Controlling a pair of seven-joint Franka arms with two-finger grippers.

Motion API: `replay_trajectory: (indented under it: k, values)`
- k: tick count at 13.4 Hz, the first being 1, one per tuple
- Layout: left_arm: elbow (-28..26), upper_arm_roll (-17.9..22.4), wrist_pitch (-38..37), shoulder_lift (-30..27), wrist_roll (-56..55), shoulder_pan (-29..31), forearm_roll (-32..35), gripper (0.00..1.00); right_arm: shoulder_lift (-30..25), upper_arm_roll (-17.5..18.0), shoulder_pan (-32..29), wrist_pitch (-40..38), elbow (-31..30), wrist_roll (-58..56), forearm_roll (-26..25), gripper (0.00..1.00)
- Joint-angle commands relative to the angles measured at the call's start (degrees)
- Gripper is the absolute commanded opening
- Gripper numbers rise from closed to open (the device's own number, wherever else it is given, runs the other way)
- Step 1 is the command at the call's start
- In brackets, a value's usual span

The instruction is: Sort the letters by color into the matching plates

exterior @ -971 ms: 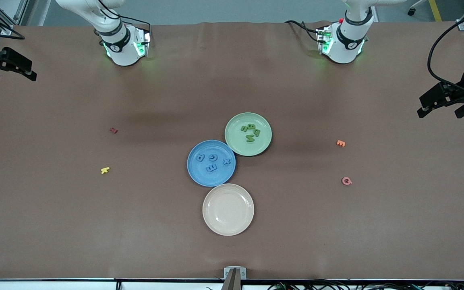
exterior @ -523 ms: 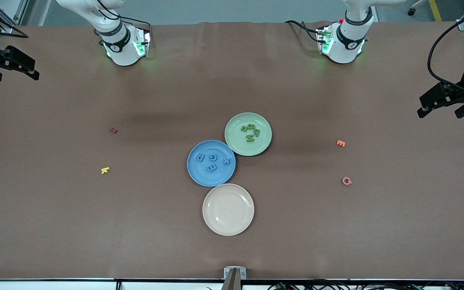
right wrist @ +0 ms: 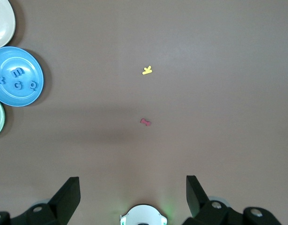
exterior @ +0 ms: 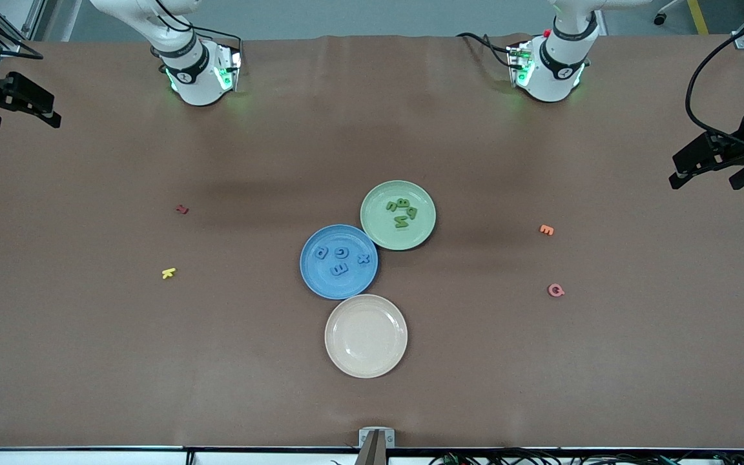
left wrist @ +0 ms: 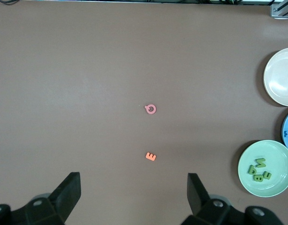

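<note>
- Brown matte bench (exterior: 152, 361) filling most of front view; faint creases along the edge by the arm bases, soft shadow bands across the middle.
- Grey floor strip above the bench's top edge; black cables along the lower edge.
- Round blue plate (exterior: 338, 261) mid-bench, four blue foam letters (exterior: 340, 261) in it.
- Round pale green plate (exterior: 398, 215) touching the blue plate, farther from front camera; four green foam letters (exterior: 402, 212) in it.
- Round cream plate (exterior: 365, 336) nearest the camera, just beside the blue plate.
- Small red letter (exterior: 182, 209) and yellow letter (exterior: 168, 273) toward right arm's end; orange letter (exterior: 546, 229) and pink letter (exterior: 556, 290) toward left arm's end.
- Left end effector (exterior: 711, 169) released, holding nothing, raised over the bench's end, waiting.
- Right end effector (exterior: 13, 110) released, holding nothing, raised over its own end.
</note>
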Motion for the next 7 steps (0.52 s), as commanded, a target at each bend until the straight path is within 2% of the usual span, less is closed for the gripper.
replay_trajectory:
  k: [1, 7]
  values:
    - [0.69, -0.02, -1.96, -0.05, 0.00, -0.16, 1.02, 1.00, -1.57, 0.62, -1.06, 1.18, -1.65, -0.61, 2.16, 1.00]
    - [0.78, -0.10, -5.30, -0.13, 0.00, -0.34, 1.02, 1.00, -1.57, 0.53, -0.98, 1.45, -1.65, -0.61, 3.31, 1.00]
